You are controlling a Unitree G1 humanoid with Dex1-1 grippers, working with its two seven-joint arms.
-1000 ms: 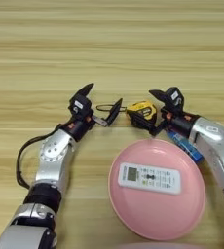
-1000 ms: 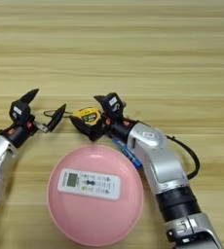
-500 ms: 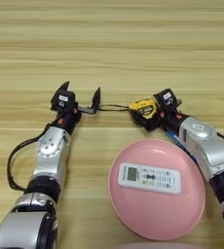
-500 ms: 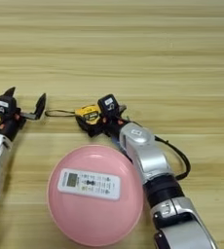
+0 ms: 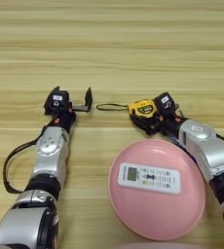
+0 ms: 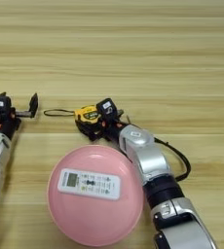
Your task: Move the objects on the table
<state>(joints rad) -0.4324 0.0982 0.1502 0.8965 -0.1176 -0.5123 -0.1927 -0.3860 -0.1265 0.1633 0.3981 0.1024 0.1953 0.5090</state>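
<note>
Left eye view showed the remote already lying in the pink plate just off its middle, toward eleven o'clock, so that part looked done. My right pincer was clamped on the tape, resting on the counter at the plate's twelve; it was left to move. My left pincer stood apart, empty, at nine.

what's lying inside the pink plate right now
Only the white remote lies in the pink plate, buttons up. Whatever is beneath the remote is covered. The tape measure sits outside on the table.
</note>
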